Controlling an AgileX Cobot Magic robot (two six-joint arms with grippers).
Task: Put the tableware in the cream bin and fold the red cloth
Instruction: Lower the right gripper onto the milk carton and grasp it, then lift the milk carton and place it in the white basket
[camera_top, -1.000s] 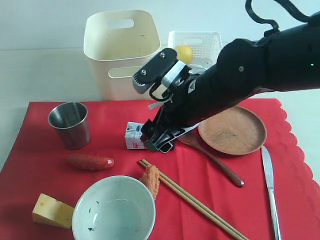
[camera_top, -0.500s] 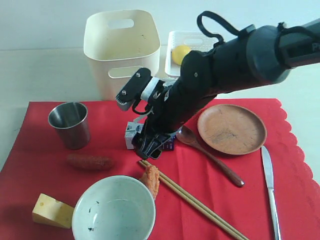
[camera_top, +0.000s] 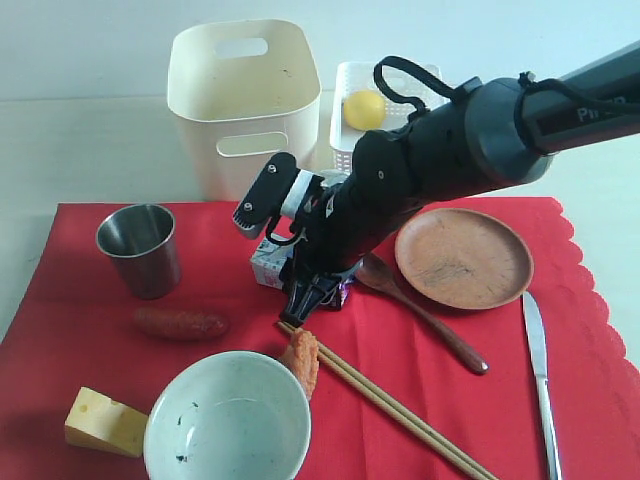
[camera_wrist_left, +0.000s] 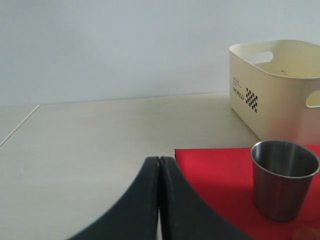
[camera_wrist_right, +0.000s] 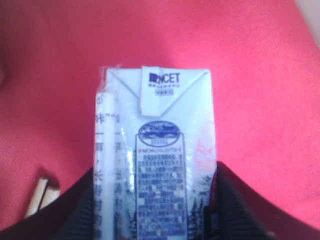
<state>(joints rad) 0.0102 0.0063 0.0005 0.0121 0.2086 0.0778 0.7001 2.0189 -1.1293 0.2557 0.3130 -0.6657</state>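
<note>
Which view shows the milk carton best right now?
Right wrist view: the carton fills the frame, its label readable, flanked by the jaws. The exterior view shows only its white corner beside the arm. The left wrist view misses it.

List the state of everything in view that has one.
Cream bin, upright, no tableware visible inside.
Cup, upright.
Bowl, upright, empty.
Plate, empty.
Red cloth, spread, unfolded.
Left tool, shut, empty.
Right tool, shut on milk carton.
</note>
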